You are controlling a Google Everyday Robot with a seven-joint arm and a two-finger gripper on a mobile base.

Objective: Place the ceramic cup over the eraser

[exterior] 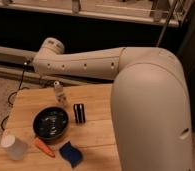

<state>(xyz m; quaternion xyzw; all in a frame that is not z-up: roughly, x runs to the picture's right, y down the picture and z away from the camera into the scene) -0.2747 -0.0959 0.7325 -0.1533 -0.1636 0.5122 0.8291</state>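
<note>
Pincer unseen; ceramic cup [13, 147] near bowl [51, 137]

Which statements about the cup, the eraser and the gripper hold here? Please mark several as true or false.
1. The ceramic cup already covers the eraser. False: the cup stands at the table's front left corner, apart from the eraser.
2. The eraser lies just right of the black bowl. True.
3. The carrot lies inside the bowl. False: it lies on the table, in front of the bowl.
4. The blue sponge lies near the table's front edge. True.
5. The gripper holds the cup. False: the gripper is out of view; only the arm shows.
</note>
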